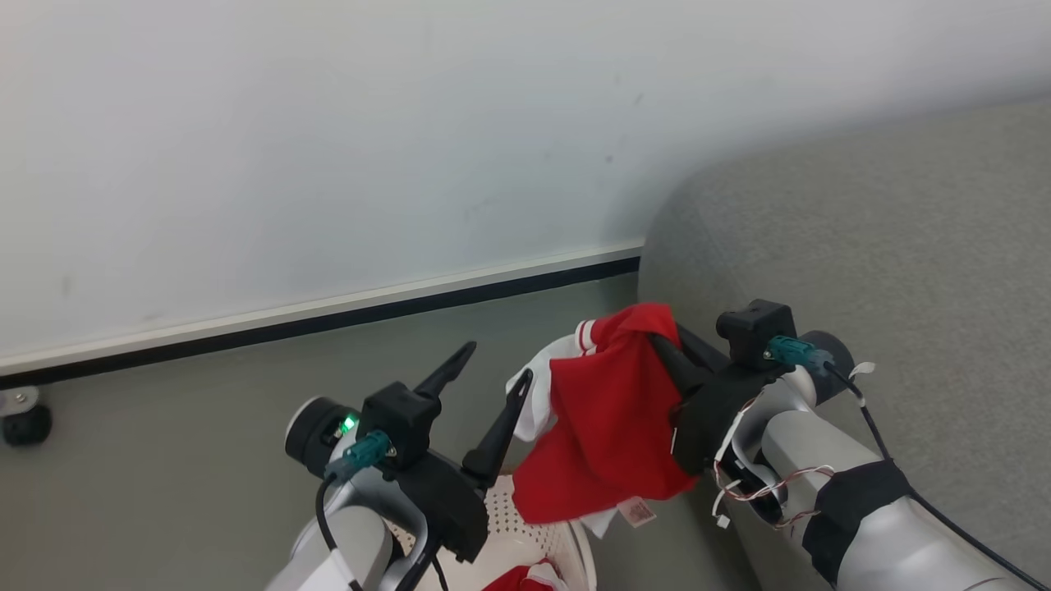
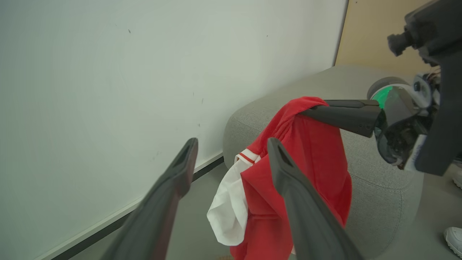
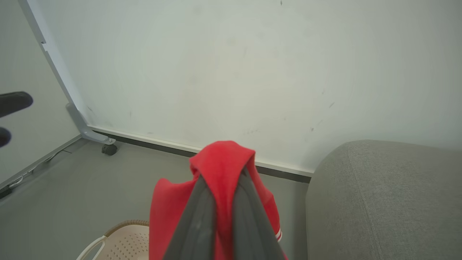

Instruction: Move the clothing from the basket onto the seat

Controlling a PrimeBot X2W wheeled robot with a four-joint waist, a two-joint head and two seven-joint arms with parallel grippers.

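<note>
Right fingers (image 3: 196,216): pressed together, pinching a fold at the top of the clothing (image 1: 608,427); red cloth drapes over their tips.
Left fingers (image 2: 292,195): spread wide and holding nothing. One tip stands close to the garment's white panel; whether it touches cannot be told.
Right arm: pale forearm comes in from the lower right of the head view alongside the seat (image 1: 903,246), fingers angled up and toward the robot's left.
Left arm: rises from the bottom edge of the head view, wrist tilted, fingers pointing up toward the wall (image 1: 328,123).
Clothing: hangs free from the right fingers, red with a white panel on its left side and a small white label at the lower hem. It is above the near part of the basket (image 1: 525,533), just beside the seat's rounded corner and not lying on it.
Basket: on the floor (image 1: 205,410) beneath the grippers, perforated cream wall showing. A second red piece (image 1: 534,576) lies inside it.
Seat: grey upholstered bulk to the robot's right, against the wall.
Floor edge: a small caster wheel (image 1: 25,423) stands by the skirting.
</note>
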